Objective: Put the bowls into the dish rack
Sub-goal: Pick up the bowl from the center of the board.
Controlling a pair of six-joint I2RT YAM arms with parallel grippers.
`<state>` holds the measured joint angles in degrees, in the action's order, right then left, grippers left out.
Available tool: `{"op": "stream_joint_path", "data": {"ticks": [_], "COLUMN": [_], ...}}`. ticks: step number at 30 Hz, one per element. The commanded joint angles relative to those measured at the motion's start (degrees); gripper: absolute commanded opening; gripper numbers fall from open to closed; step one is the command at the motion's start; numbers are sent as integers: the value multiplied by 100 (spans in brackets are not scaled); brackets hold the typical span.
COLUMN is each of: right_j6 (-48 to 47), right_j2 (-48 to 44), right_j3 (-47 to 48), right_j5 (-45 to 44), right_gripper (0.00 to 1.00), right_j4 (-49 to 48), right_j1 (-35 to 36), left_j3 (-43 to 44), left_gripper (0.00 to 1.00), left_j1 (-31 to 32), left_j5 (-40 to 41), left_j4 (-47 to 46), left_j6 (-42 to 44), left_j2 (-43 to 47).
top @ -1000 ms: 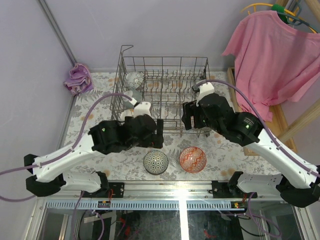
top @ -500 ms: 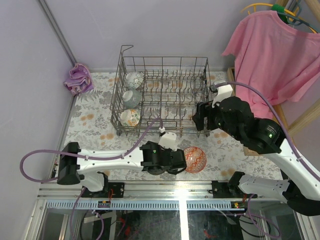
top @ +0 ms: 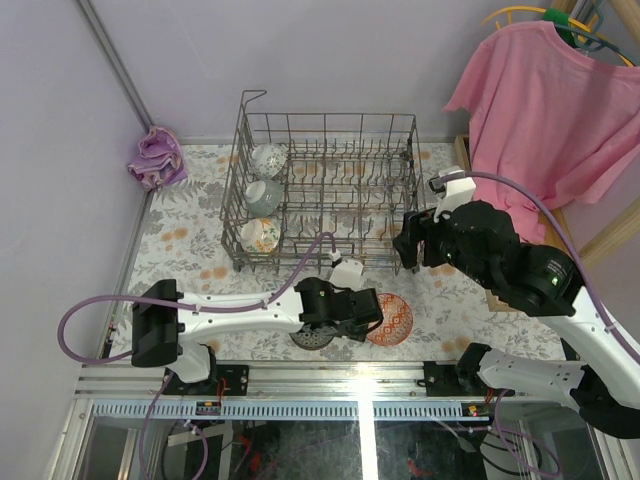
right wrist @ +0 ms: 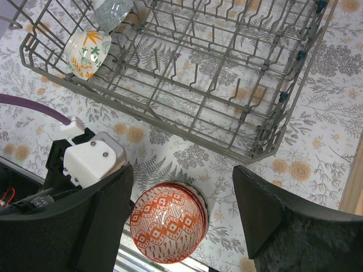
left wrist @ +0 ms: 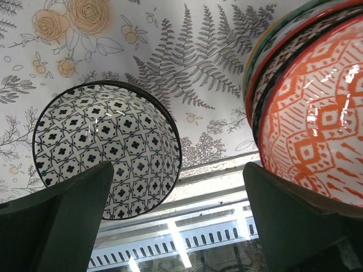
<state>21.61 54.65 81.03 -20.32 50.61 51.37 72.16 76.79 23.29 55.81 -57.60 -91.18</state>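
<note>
Top view, left to right. Three bowls (top: 262, 196) stood in the left column of the dish rack (top: 412, 150), upper centre. At lower centre the left gripper (top: 366, 308), jaws wide and empty, hovered between the blue-and-white bowl (top: 310, 338) and the red-and-white bowl (top: 392, 318). The right gripper (top: 412, 246), open and empty, hung beside the rack's right corner. Step judged: reaching for a bowl. Next, the jaws must straddle one rim.

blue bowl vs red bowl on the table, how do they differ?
Pattern: the blue bowl has a blue-and-white lattice; the red bowl has orange-red zigzags and diamonds. From above, the left arm covers most of the blue bowl; the red bowl shows mostly clear. Both sit upright on the tablecloth, outside the dish rack.
</note>
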Motion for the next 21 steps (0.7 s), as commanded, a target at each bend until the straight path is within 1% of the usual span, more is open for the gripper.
{"op": "stream_joint_path", "data": {"ticks": [1,7,12,16,21], "right_j6": [-69,-98,-117,-100,-66], "right_j2": [-68,-74,-62,-46,-65], "right_j3": [-9,-53,-101,-210,-348], "right_j5": [9,37,57,152,171], "right_gripper": [77,77,77,77,77], "right_j4": [-6,-34,-46,-102,-139], "right_j1": [-45,-40,-40,-44,-40], "left_j3": [325,507,529,567,409], "left_gripper": [97,95,91,90,90], "left_j1": [-12,-34,2,2,2], "left_j5": [37,91,239,227,109], "left_j4": [-298,-142,-202,-154,-291], "left_j6": [158,143,1,37,-18], "left_j2": [52,-103,280,308,480]}}
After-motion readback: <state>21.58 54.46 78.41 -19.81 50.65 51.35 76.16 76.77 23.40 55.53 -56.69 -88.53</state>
